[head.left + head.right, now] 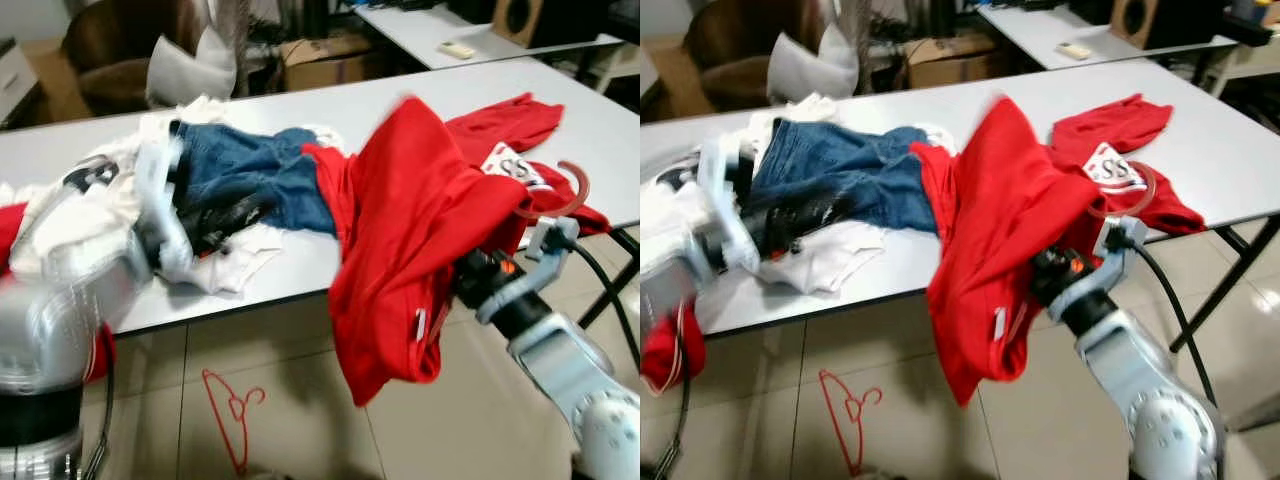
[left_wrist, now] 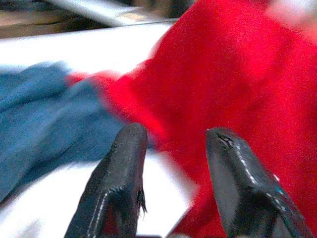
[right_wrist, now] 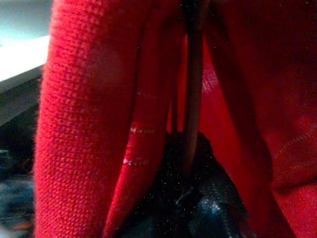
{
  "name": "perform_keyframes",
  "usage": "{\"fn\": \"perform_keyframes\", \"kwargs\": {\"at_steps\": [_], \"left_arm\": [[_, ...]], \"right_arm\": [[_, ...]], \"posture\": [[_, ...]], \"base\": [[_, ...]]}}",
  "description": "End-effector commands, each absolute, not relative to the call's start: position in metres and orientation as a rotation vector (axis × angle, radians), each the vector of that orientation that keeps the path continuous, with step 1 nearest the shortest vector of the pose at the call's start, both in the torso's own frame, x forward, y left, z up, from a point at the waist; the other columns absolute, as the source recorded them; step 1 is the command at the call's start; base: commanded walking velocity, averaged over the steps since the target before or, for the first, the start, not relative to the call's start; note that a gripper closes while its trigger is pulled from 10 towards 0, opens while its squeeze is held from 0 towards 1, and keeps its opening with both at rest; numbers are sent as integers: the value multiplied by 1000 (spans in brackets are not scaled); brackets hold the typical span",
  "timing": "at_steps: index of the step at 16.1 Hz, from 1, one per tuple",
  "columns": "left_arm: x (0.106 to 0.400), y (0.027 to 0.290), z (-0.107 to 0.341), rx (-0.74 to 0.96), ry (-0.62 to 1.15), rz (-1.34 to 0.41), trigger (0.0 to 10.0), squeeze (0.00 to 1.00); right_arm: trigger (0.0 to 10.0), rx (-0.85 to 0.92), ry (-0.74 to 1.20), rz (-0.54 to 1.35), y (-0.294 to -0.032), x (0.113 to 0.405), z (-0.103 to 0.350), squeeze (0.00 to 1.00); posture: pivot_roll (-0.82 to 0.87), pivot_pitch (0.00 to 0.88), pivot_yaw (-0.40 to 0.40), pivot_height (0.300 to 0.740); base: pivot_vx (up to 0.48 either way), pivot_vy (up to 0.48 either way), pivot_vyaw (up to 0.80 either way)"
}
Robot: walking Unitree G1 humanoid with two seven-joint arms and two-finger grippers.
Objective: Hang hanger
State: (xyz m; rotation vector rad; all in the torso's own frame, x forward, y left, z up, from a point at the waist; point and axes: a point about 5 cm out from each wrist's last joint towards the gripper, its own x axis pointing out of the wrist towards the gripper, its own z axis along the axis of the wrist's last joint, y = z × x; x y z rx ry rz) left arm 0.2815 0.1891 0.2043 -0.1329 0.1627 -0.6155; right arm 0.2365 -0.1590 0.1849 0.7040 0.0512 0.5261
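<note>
1. White table (image 1: pixel 420 90): long, carrying a heap of clothes; its near edge runs across the head views.
2. Red garment (image 1: pixel 420 220): lifted off the table at the near edge, its lower part hanging down past the edge toward the floor.
3. Right gripper (image 3: pixel 193 198): buried in the folds of the red garment just beyond the table's near edge. In the right wrist view a thin dark rod runs straight up from between the black fingers, with red cloth on both sides; the fingers appear closed on it, though the cloth hides much of them.
4. Hanger hook (image 1: pixel 560 195): a reddish curved hook showing above the right wrist, beside the garment; this is the visible end of the hanger inside the cloth.
5. Left gripper (image 2: pixel 173 183): hovering over the table, its two black fingers (image 2: pixel 121 173) apart with nothing between them, pointing toward the red garment.
6. Blue jeans (image 1: pixel 250 170): lying on the table beside the red garment, touching it.
7. White clothes (image 1: pixel 90 210): piled at the table's left end.
8. Second red hanger (image 1: pixel 232 415): lying on the tiled floor (image 1: pixel 290 400) below the table.
</note>
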Motion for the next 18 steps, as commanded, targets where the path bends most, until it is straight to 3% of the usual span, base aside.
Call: {"fn": "perform_keyframes", "kwargs": {"at_steps": [1,3,13,18], "left_arm": [[280,187,205,-120,111,-559,10000,0],[272,177,193,-182,94,-515,10000,0],[244,149,169,-95,86,-522,10000,0],[245,146,170,-72,91,-552,10000,0]], "right_arm": [[10000,694,-21,620,-153,230,200,0],[10000,666,-15,655,-155,222,200,0],[10000,589,36,735,-160,206,197,0],[10000,602,44,703,-163,206,193,0]], "posture": [[-73,0,80,740],[-77,0,73,740],[-83,0,18,740],[-84,0,35,740]], "base": [[0,0,788],[0,0,788],[0,-26,788],[0,-286,0]]}}
